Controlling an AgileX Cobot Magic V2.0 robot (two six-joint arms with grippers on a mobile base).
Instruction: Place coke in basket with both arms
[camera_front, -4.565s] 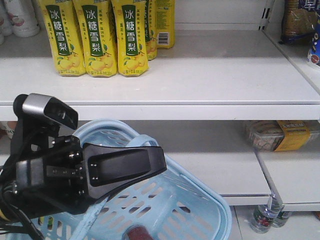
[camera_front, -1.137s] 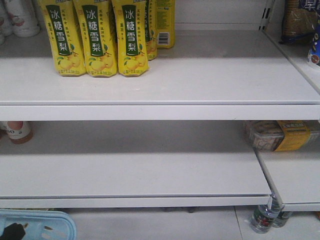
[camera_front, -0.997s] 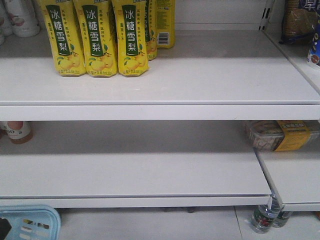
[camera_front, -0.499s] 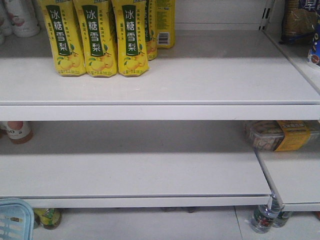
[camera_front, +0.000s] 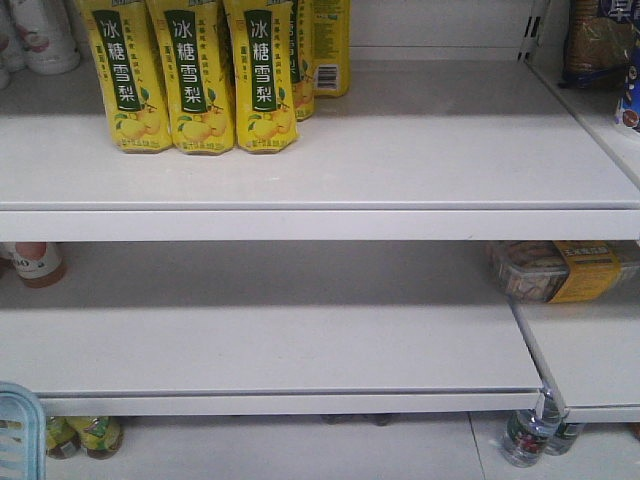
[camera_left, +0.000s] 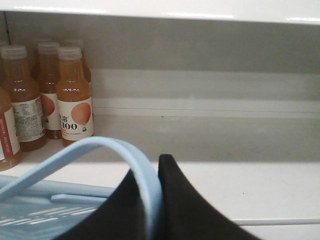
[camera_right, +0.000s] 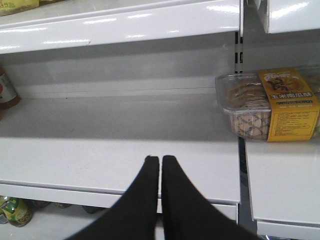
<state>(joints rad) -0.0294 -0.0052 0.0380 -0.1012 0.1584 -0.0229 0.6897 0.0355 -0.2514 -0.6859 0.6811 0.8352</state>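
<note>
Left gripper (camera_left: 150, 200) pinches basket (camera_left: 45, 212) handle (camera_left: 100, 150). Basket corner at 8 o'clock in front view, below shelf (camera_front: 300, 350). Right gripper (camera_right: 160, 172) pressed together, holding nothing. Coke can out of sight.

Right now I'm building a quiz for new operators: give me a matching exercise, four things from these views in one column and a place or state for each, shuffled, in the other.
Things:
1. yellow cartons
2. orange juice bottles
3. snack box
4. basket handle

Places or states:
A. left end of the shelf in the left wrist view
B. between the left gripper's fingers
C. upper shelf, left
D. right side of the middle shelf

Pairs: 1-C, 2-A, 3-D, 4-B
</note>
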